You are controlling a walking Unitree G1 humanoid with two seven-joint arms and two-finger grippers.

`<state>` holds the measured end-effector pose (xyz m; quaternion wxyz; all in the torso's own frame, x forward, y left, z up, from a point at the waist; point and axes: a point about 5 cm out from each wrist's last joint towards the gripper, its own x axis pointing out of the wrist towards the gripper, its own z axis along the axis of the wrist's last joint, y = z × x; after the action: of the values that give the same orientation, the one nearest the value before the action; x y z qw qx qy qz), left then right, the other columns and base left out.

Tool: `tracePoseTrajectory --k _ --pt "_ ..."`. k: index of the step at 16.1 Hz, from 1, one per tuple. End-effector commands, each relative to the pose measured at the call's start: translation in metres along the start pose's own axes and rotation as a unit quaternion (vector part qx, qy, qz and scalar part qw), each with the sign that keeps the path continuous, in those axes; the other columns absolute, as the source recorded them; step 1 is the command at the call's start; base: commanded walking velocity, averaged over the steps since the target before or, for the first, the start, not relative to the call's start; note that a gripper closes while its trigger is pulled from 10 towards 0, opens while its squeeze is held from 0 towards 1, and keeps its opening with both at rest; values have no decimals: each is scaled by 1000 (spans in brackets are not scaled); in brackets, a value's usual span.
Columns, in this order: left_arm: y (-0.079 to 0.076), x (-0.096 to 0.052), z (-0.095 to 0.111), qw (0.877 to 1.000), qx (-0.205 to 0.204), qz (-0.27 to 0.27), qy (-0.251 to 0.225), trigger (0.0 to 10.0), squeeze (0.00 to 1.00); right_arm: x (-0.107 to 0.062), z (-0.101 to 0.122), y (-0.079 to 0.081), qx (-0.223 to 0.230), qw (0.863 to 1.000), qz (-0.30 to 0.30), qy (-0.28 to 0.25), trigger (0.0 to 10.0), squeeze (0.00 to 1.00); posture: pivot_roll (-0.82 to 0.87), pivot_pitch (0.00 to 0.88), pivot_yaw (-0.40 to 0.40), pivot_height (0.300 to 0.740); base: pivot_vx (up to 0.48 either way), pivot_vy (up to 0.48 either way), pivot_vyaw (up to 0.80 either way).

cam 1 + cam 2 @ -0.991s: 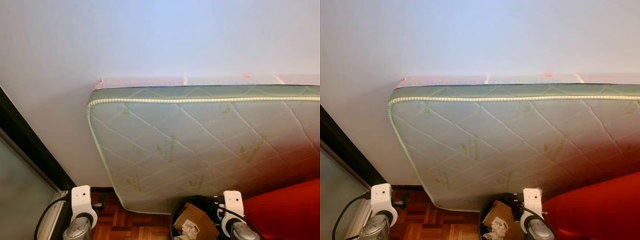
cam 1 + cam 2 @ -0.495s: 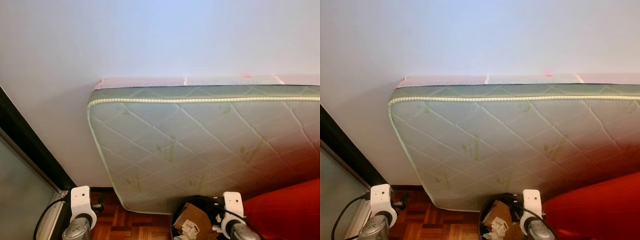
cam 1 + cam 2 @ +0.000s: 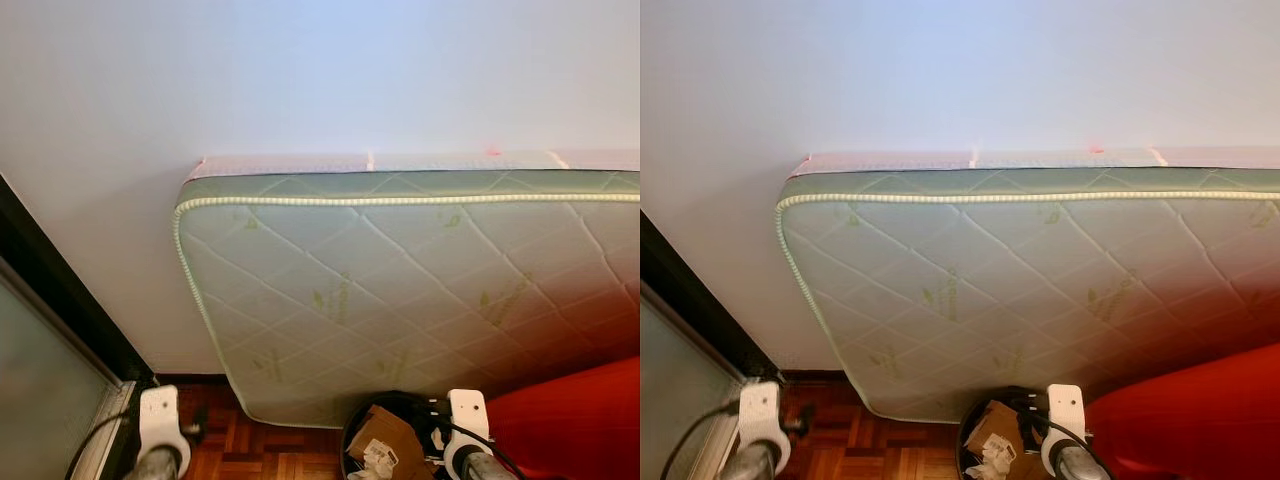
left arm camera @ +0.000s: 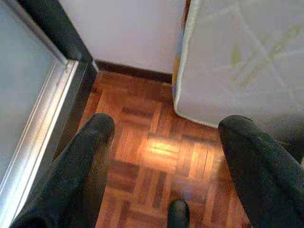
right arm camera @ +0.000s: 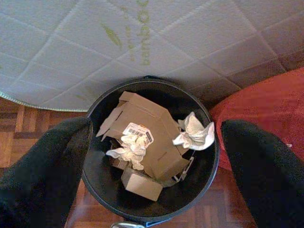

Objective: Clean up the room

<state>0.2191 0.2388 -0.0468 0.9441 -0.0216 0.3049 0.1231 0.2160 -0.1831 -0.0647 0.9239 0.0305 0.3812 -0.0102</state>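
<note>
We are losing the mattress (image 3: 420, 290) past the right edge, and part of its lower edge is hiding behind the red cushion (image 3: 575, 420). The bin (image 3: 385, 440) is running off the bottom edge, partly covered by our right arm (image 3: 468, 445). Our left arm (image 3: 160, 440) is blurring.

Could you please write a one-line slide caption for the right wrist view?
Open right gripper above a black bin holding a cardboard box and crumpled paper.
</note>
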Motion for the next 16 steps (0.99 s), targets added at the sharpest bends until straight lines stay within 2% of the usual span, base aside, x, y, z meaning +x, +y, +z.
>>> tracePoseTrajectory --k 1,6,13,16 --pt "-1 -2 -8 1000 5 -1 16 10000 0 -1 -2 -2 8 1000 -6 3 10000 0 68 0 -6 740 0 0 0" --pt "-2 -3 -12 1000 1 -5 27 10000 0 -4 -12 -9 5 1000 -10 19 10000 0 69 0 -11 740 0 0 0" --pt "2 -5 -18 999 0 -5 41 10000 0 -5 -14 -9 4 1000 -11 20 10000 0 62 0 -10 740 0 0 0" --pt "10 -11 -30 998 -4 1 62 10000 0 -5 -14 -10 1 1000 -10 24 10000 0 61 0 -10 740 -161 0 0"
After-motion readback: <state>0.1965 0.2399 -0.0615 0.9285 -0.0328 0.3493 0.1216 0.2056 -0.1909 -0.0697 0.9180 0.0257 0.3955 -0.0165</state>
